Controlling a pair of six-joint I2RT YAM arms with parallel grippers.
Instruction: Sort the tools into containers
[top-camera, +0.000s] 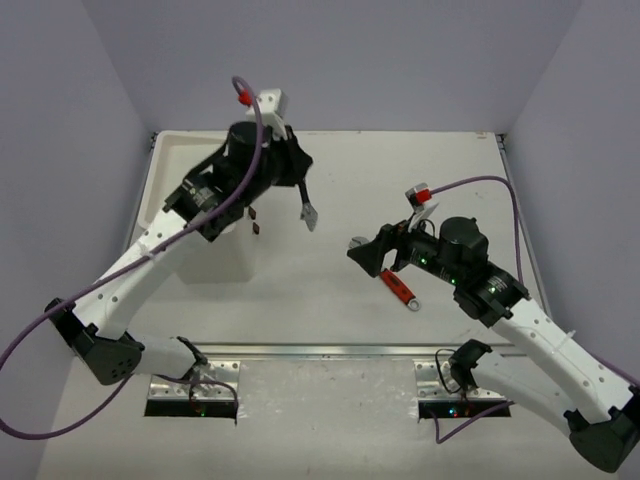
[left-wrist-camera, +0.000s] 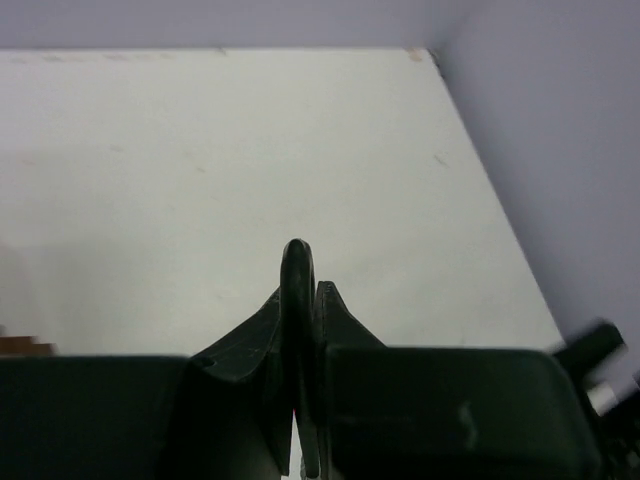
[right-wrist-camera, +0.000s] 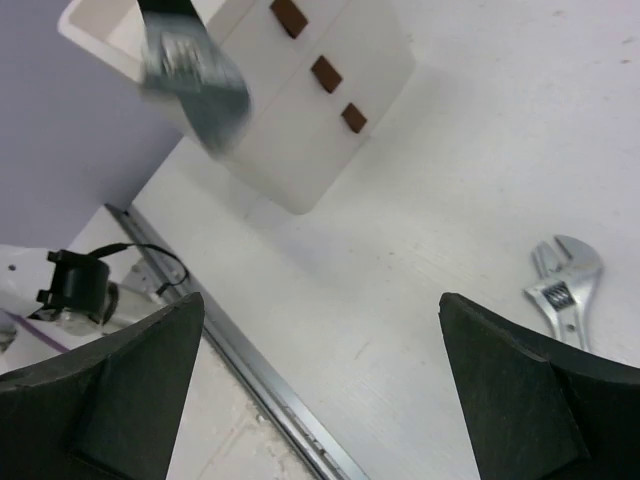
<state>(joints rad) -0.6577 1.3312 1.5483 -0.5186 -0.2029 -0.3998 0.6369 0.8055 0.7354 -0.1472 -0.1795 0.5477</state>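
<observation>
The white counter (top-camera: 350, 180) ended in a low rim at the far side and at both sides, with pale purple walls close behind each. A metal rail (top-camera: 320, 350) ran along its near edge. Bare surface stretched between the box and the right rim, and the far half lay open as well.

One white box (top-camera: 228, 255) stood toward the left side of the counter, partly under the left arm. Three small dark-red knobs (right-wrist-camera: 325, 73) showed in a row on its front in the right wrist view.

Two tools could be counted. The left hand (top-camera: 297, 178) was pressed together on the black wrench (top-camera: 309, 214). The wrench hung head down in the air, just right of the box as seen from above. From the left wrist it appeared edge-on as a thin dark blade between the fingers (left-wrist-camera: 345, 320).

The right hand (top-camera: 362, 255) stood wide apart with nothing in it, over the middle of the counter. The red-handled wrench (top-camera: 398, 287) lay flat just beside it, well apart from the box. Any marking on its silver head was too small to read.
</observation>
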